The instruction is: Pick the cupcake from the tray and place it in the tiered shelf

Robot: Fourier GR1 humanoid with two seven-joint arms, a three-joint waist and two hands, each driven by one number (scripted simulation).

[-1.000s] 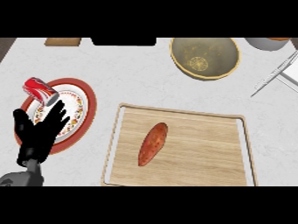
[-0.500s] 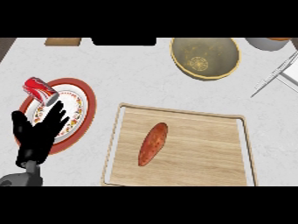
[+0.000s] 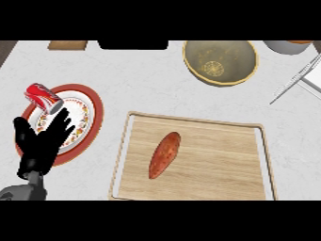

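A pale stone counter [image 3: 156, 89] seen from above. At the far left, the robot's left hand [image 3: 41, 147] comes up from the lower edge on a grey forearm. Its black fingers are straight and spread apart, holding nothing, and they lie over the lower left part of a plate [image 3: 94, 109]. The plate is white with a red rim and a patterned band. A red drink can [image 3: 43, 96] lies on its side on the plate's upper left edge, just above the fingertips; whether they touch it cannot be told.

Along the top edge are a small brown board [image 3: 68, 45] and, beside it, a flat black object [image 3: 133, 44].

In the middle sits a wooden tray [image 3: 222, 134] with a raised rim, just right of the plate. The only item on it is a long reddish-brown sweet potato [image 3: 165, 154], not a cupcake. It lies tilted on the tray's left half, well apart from the hand.

Above the tray is a yellowish bowl [image 3: 238, 51] with a round gold pattern inside.

At the upper right, a grey pot [image 3: 286, 46] is cut off by the edge. Below it, a corner of a white shelf [image 3: 307, 75] with thin rods shows.
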